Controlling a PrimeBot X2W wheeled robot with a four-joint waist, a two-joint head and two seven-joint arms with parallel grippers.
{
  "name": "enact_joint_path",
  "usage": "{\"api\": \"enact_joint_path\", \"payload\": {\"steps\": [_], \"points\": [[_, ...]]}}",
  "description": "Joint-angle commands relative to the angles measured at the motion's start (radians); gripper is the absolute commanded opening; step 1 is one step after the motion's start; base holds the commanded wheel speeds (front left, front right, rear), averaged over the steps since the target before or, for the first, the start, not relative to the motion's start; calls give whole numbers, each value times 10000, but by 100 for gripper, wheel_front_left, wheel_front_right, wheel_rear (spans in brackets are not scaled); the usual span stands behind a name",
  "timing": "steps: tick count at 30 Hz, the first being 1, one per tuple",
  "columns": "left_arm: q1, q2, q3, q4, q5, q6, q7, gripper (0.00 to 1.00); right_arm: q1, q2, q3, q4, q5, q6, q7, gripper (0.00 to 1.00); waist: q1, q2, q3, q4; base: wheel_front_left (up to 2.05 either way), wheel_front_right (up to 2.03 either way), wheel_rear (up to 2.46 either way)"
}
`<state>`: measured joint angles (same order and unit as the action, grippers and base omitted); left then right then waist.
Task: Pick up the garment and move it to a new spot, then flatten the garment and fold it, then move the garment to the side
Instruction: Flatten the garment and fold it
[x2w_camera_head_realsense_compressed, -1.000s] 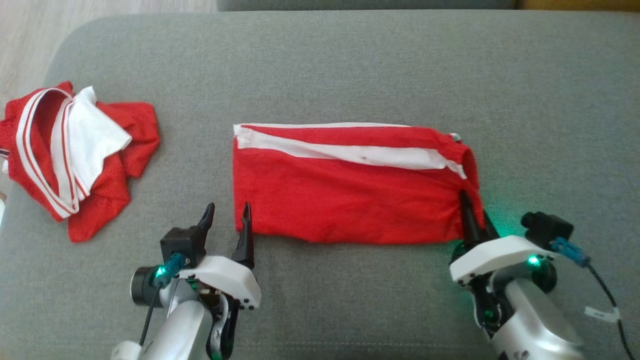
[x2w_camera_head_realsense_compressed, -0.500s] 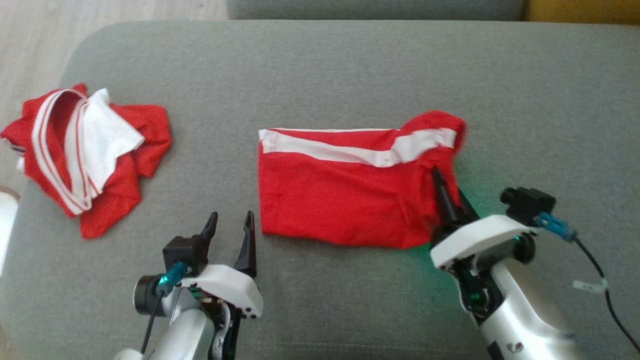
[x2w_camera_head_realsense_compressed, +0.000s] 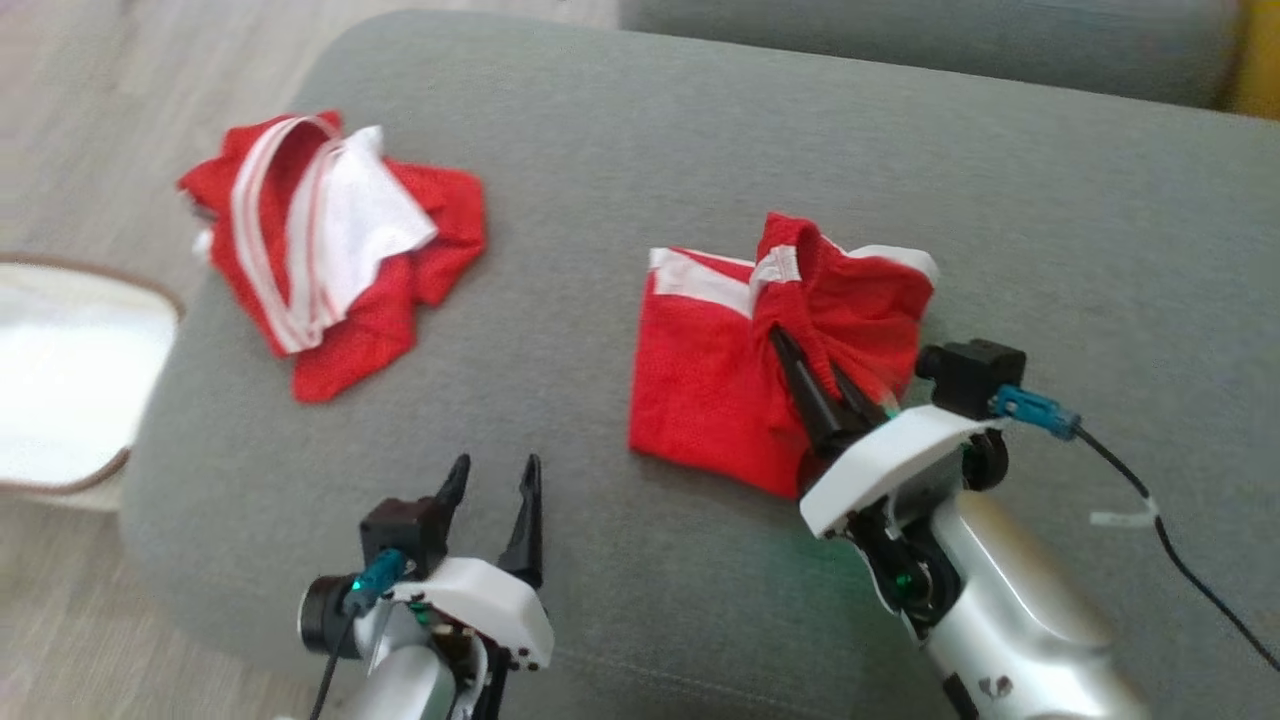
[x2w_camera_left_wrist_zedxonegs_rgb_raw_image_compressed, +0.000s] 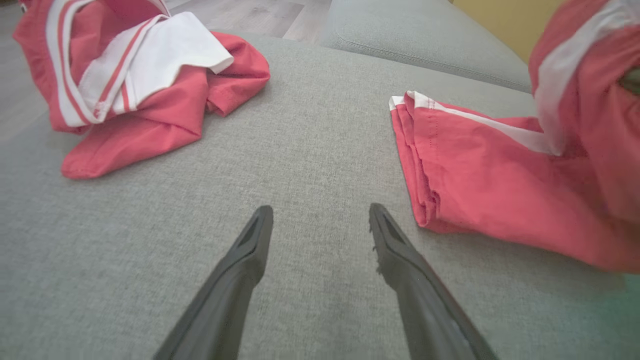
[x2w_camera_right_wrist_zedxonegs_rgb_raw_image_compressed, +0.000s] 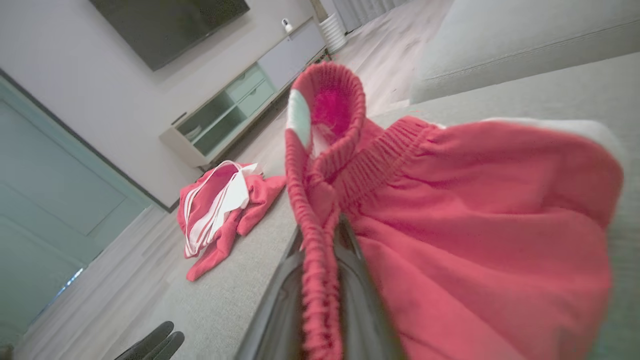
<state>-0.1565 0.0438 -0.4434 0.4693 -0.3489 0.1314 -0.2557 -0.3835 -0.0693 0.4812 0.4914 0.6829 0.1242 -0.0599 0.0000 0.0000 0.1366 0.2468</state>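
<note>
While my right gripper (x2w_camera_head_realsense_compressed: 803, 352) pinches the waistband of the red shorts (x2w_camera_head_realsense_compressed: 695, 385), raised over the rest on the sofa cushion (x2w_camera_head_realsense_compressed: 600, 150), their free hem end lies leftward, nearer my spread, empty left gripper (x2w_camera_head_realsense_compressed: 495, 475).

The shorts (x2w_camera_head_realsense_compressed: 700, 380) are laid on the sofa (x2w_camera_head_realsense_compressed: 600, 150), right of the jersey (x2w_camera_head_realsense_compressed: 340, 250). A basket (x2w_camera_head_realsense_compressed: 60, 370) is placed further left.

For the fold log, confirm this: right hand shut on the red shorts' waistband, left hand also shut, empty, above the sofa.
The left hand is open, not shut: the left wrist view shows its fingers apart. The rest holds.
</note>
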Motion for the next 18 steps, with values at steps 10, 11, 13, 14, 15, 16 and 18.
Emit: {"api": "enact_joint_path", "payload": {"steps": [10,11,13,14,15,16,18], "points": [[-228,64,10,-412,-136,170,-61,100,-1184,189,1234,665,329,65,-1155,100,0,0,173,761,0,0,0],[-233,64,46,-424,-106,195,-61,100,-1231,189,1227,804,255,65,-1314,100,0,0,173,681,0,0,0],[-251,64,113,-464,-30,218,-61,100,-1290,190,1088,1069,61,65,-1604,100,0,0,179,478,0,0,0],[-257,64,153,-494,9,226,-61,100,-1318,190,964,1204,-120,65,-1725,100,0,0,184,353,0,0,0],[-264,64,187,-518,58,230,-61,100,-1325,190,781,1333,-308,65,-1825,100,0,0,184,229,0,0,0],[-272,64,230,-560,108,241,-61,100,-1308,190,537,1466,-499,65,-1897,100,0,0,177,102,0,0,0],[-296,64,308,-685,251,273,-61,100,-1263,190,-90,1681,-1046,65,-1984,100,0,0,176,-147,0,0,0]]}}
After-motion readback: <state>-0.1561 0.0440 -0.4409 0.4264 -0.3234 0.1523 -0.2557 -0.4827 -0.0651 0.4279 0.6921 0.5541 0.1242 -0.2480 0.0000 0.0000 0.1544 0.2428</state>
